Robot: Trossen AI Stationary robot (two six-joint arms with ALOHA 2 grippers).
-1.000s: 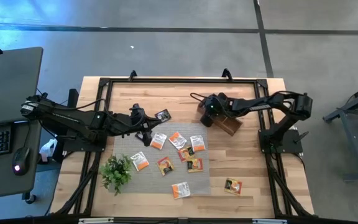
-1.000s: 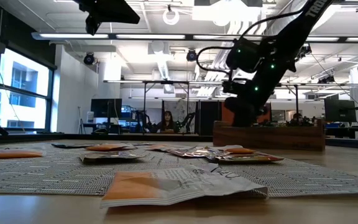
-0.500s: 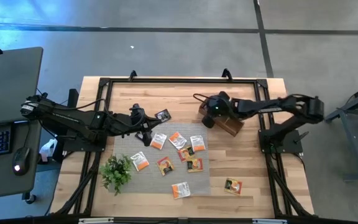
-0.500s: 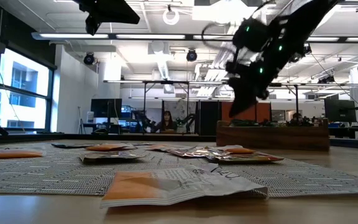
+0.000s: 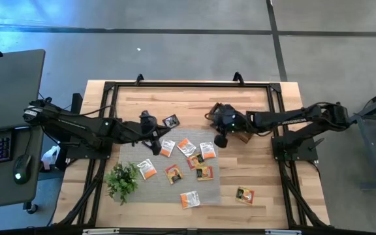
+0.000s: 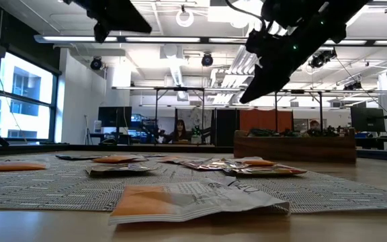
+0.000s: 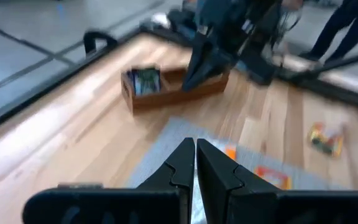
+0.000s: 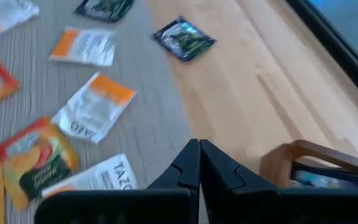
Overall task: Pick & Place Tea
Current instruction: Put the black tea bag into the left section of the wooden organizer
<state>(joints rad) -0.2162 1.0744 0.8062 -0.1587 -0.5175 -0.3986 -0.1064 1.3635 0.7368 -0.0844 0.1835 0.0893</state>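
Several small tea sachets, orange-and-white (image 5: 187,146) and black (image 5: 170,121), lie flat on and around a grey woven mat (image 5: 165,190). In the right wrist view an orange-and-white sachet (image 8: 95,107) and a black one (image 8: 183,38) lie ahead of the fingers. My left gripper (image 5: 155,143) hangs shut above the mat's far left corner, with nothing between its fingers (image 7: 194,155). My right gripper (image 5: 219,141) is shut too, tilted down above the mat's far right corner (image 8: 199,155), high over the table in the low view (image 6: 244,101).
A wooden box (image 5: 243,135) stands at the far right of the mat, holding a dark sachet (image 7: 145,79). A green plant sprig (image 5: 121,181) lies at the mat's near left. One sachet (image 5: 245,194) lies on bare wood at the near right.
My right gripper has risen from the wooden box's left end and swung toward the table's near edge, over the mat's far right corner, staying shut. The box and the sachets have kept their places.
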